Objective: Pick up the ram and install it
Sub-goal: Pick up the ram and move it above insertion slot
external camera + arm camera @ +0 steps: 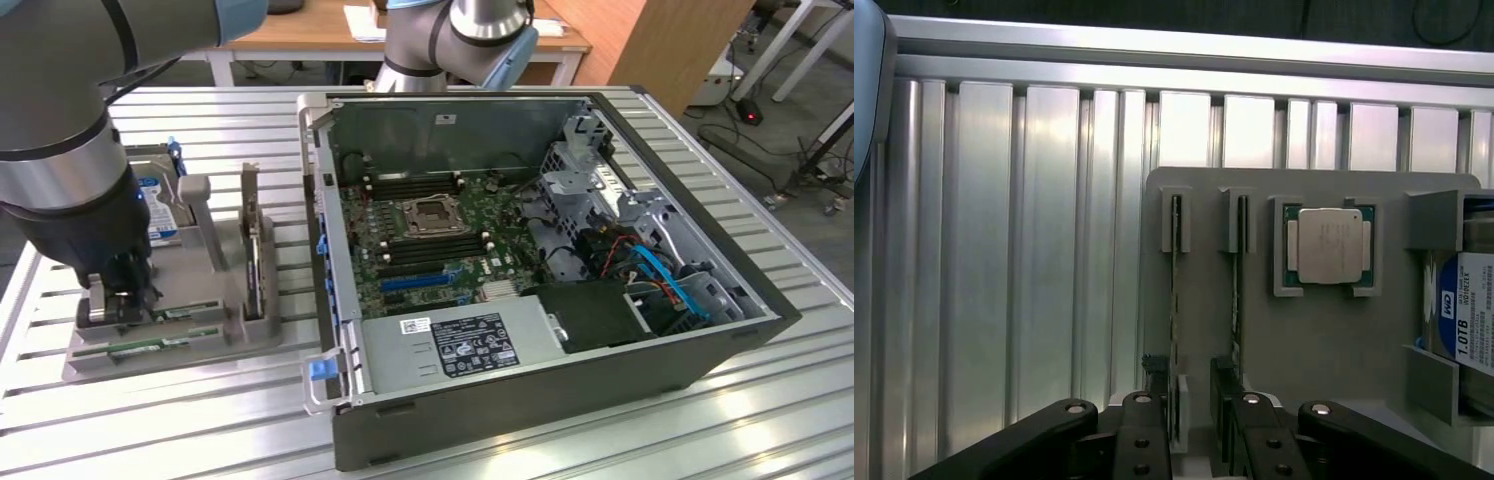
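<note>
Standing edgewise in tray (1304, 340): ram (1176, 300)

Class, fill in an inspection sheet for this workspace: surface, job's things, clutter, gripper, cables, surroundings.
Surface: ribbed metal table with a grey tray on it.
Job's things: two ram sticks on edge in tray slots; open PC case beside the tray.
Clutter: processor and hard drive in the tray.
Gripper: gripper open, low over the tray, fingers either side of one stick.
Cables: blue cables inside the case.
Surroundings: wooden desk behind the table.
</note>
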Controlling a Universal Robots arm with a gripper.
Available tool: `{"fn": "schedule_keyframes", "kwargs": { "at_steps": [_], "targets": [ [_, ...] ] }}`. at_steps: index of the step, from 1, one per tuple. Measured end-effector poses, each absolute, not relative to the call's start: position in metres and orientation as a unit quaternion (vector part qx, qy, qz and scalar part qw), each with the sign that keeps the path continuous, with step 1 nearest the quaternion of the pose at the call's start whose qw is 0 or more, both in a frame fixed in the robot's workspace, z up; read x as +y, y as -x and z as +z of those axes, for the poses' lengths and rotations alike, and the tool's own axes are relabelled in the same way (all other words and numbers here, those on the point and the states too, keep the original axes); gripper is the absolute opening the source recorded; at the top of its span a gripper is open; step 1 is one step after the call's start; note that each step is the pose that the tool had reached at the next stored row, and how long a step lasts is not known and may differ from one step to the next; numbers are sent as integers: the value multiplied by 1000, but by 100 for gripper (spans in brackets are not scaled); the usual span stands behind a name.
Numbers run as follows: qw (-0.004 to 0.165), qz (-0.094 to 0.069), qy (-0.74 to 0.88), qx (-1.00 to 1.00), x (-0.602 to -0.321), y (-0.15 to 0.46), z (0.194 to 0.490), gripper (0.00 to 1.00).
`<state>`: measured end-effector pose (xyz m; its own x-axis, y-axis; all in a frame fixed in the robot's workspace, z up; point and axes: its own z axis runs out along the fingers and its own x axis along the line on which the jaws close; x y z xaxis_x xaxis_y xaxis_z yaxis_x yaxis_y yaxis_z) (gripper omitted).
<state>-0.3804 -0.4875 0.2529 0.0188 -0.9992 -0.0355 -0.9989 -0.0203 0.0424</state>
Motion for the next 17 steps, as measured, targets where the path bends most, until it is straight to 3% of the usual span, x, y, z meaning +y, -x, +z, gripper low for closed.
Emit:
{"fn": "schedule_keyframes", "kwargs": {
  "at_steps": [17],
  "targets": [
    [3,-28,-714,-700,-489,380,234,30]
  ]
}}
